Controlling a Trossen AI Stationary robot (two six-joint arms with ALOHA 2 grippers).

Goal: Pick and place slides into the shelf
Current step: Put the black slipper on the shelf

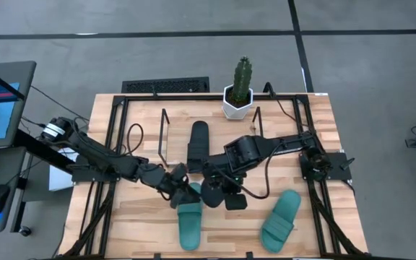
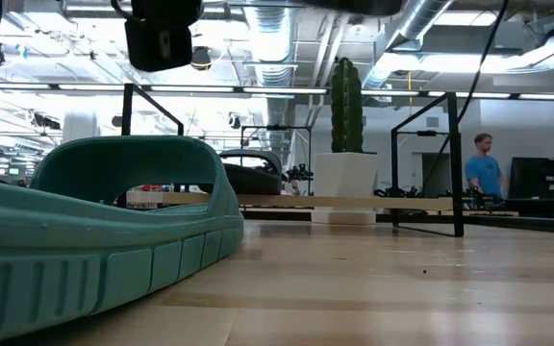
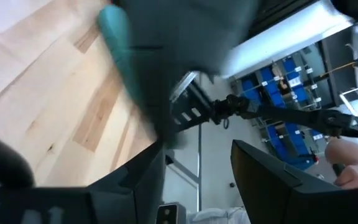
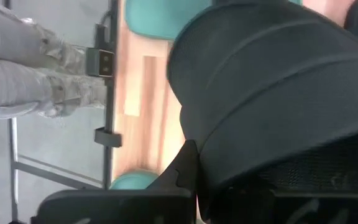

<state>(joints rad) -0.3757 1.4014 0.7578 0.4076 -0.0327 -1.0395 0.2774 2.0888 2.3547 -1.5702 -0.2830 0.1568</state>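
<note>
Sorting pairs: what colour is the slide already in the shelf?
Black slide, clearest in the high view.

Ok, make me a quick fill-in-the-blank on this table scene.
The cactus stands in a ___ pot.
The slide in the shelf is ___.
The number of teal slides on the table is ___.
Missing words: white; black; two.

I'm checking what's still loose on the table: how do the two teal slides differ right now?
The left teal slide lies nearly straight, heel toward the front edge; the right teal slide lies slanted. The left one has the left gripper at its toe end; the right one lies clear of both arms. Both rest flat on the table, outside the shelf.
</note>
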